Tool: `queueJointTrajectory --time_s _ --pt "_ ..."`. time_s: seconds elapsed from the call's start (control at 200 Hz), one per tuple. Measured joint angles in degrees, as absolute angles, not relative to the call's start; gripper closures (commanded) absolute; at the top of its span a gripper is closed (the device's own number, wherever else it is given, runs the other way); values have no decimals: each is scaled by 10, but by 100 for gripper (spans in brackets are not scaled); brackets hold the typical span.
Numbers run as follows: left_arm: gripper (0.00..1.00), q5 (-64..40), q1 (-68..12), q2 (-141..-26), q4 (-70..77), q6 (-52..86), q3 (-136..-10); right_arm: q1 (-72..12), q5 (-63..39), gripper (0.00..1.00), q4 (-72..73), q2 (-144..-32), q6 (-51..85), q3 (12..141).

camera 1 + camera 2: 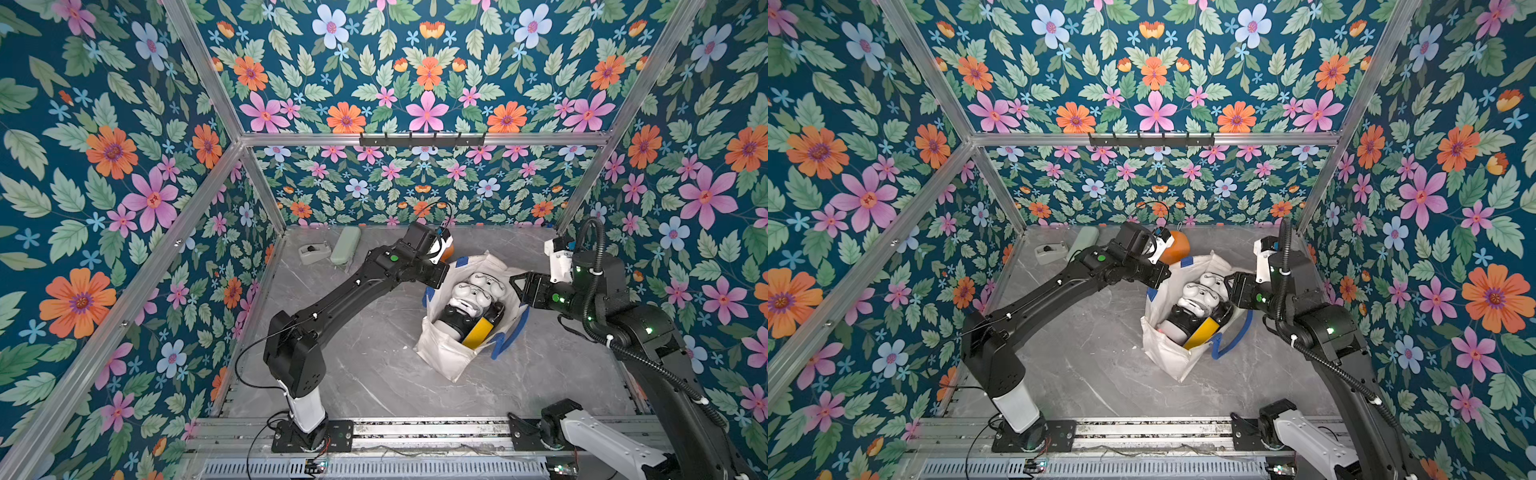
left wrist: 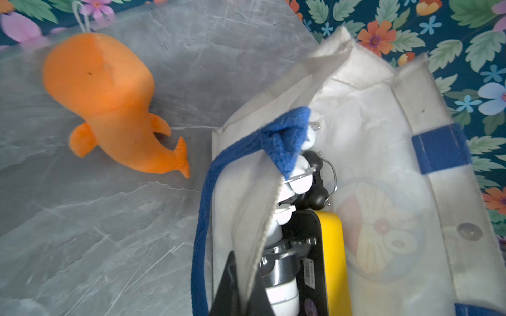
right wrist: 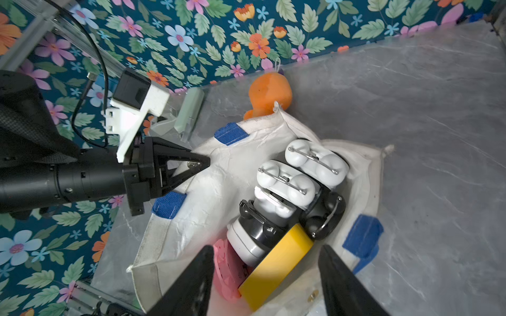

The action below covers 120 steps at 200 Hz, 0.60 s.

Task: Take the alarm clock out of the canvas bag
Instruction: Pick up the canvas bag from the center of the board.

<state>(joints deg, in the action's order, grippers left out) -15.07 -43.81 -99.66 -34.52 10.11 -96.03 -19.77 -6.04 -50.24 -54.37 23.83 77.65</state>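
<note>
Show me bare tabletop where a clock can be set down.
Widest bare grey marble tabletop: between the off-white canvas bag and the front rail. Crowded: far-left corner, grey tape dispenser and pale green case; orange plush toy behind the bag.

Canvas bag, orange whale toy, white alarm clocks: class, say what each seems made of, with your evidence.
Canvas bag: woven cloth, matte; frayed weave, creases.
Orange whale toy: probably soft foam or rubber, matte; no shine.
White alarm clocks: likely glossy plastic; highlights on bells.
</note>
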Motion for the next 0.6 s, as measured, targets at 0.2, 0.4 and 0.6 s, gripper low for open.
queueJointTrajectory --time_s 0.2,0.4,0.6 --pt "100 -63 -433 -971 -387 90 -982 -198 -122 40 -454 -563 239 779" --pt "100 11 -432 -932 -422 85 -985 -198 -190 42 -410 -582 244 775" --pt "100 58 -431 -901 -438 75 -978 -200 -264 46 -358 -608 268 755"
